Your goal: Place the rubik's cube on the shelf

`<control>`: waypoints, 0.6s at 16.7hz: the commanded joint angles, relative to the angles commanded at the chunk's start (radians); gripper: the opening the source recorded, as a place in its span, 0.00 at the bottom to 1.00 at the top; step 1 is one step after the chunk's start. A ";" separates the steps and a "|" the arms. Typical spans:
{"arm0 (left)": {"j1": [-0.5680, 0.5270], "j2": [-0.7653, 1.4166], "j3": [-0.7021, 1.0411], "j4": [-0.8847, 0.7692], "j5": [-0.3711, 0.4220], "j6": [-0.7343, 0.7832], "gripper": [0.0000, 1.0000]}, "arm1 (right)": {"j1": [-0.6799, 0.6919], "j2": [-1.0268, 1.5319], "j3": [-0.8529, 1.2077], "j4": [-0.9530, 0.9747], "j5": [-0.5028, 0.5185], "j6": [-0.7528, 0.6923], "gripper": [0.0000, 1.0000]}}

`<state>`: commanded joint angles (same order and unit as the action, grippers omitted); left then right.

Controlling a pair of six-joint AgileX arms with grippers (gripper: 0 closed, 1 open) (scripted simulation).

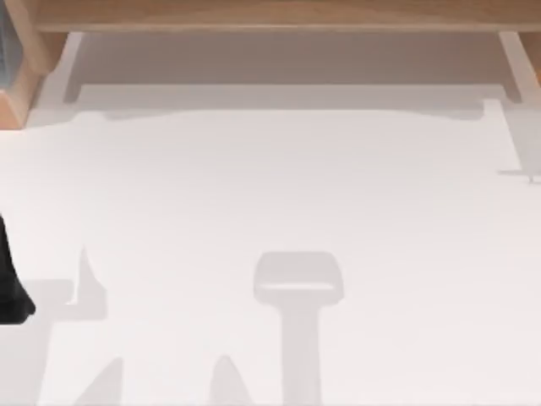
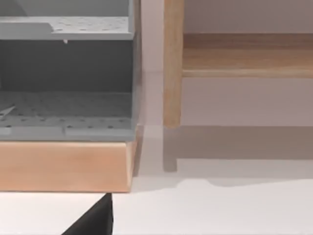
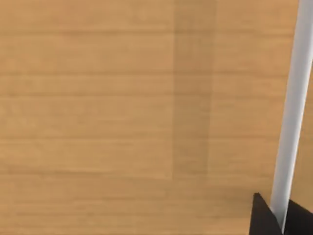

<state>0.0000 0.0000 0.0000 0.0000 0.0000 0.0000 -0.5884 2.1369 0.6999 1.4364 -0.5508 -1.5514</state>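
The rubik's cube cannot be located in these pictures, so I cannot tell whether it is carried or already set down. The shelf (image 1: 279, 15) runs along the far edge of the desk (image 1: 279, 186), its tan board on tan uprights, and the right wrist view looks close onto that board (image 3: 122, 112), with a thin white rod between the gripper's fingers. I judge the right arm to be at the shelf, near the placing step. A grey perforated rack (image 2: 66, 73) on a wooden base stands at the far left. The left arm (image 1: 10, 288) sits parked at the left edge. Neither gripper's opening can be judged.
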 joint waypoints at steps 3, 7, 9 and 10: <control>0.000 0.000 0.000 0.000 0.000 0.000 1.00 | -0.002 -0.002 -0.005 0.004 -0.002 -0.001 0.00; 0.000 0.000 0.000 0.000 0.000 0.000 1.00 | -0.024 -0.013 -0.041 0.030 -0.022 -0.001 0.00; 0.000 0.000 0.000 0.000 0.000 0.000 1.00 | -0.059 -0.034 -0.106 0.070 -0.059 0.003 0.00; 0.000 0.000 0.000 0.000 0.000 0.000 1.00 | -0.078 -0.046 -0.142 0.092 -0.079 0.004 0.00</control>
<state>0.0000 0.0000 0.0000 0.0000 0.0000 0.0000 -0.6667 2.0904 0.5574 1.5286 -0.6300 -1.5471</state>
